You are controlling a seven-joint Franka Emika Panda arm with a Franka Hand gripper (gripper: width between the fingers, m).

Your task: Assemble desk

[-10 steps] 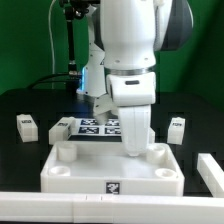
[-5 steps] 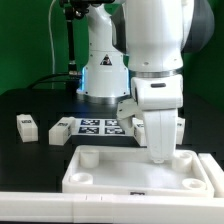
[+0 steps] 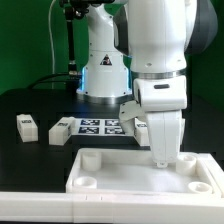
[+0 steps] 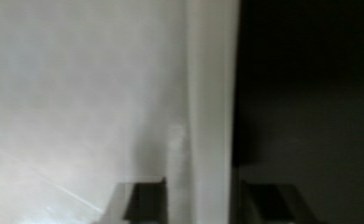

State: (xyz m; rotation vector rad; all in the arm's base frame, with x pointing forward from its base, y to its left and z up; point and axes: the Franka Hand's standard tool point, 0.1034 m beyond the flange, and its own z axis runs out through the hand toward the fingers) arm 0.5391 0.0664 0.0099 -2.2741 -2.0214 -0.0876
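Note:
The desk's white tabletop (image 3: 130,172) lies on the black table near the front, sockets up, shifted toward the exterior view's right. My gripper (image 3: 160,160) points straight down onto its far rim near the right corner socket. In the wrist view the rim (image 4: 211,100) runs between my two dark fingers (image 4: 147,203), with my gripper (image 4: 205,205) straddling it and a thin dark gap on one side. The jaws stand slightly open and hold the rim. Two white legs (image 3: 27,126) (image 3: 60,130) lie on the exterior view's left. Another leg (image 3: 139,126) shows partly behind my hand.
The marker board (image 3: 95,126) lies flat behind the tabletop, in front of the arm's base. A long white bar (image 3: 40,210) runs along the front edge. The arm's bulk hides the table on the exterior view's right.
The tabletop slid toward the exterior view's right together with my gripper, then stopped. The jaws have kept hold of the rim.

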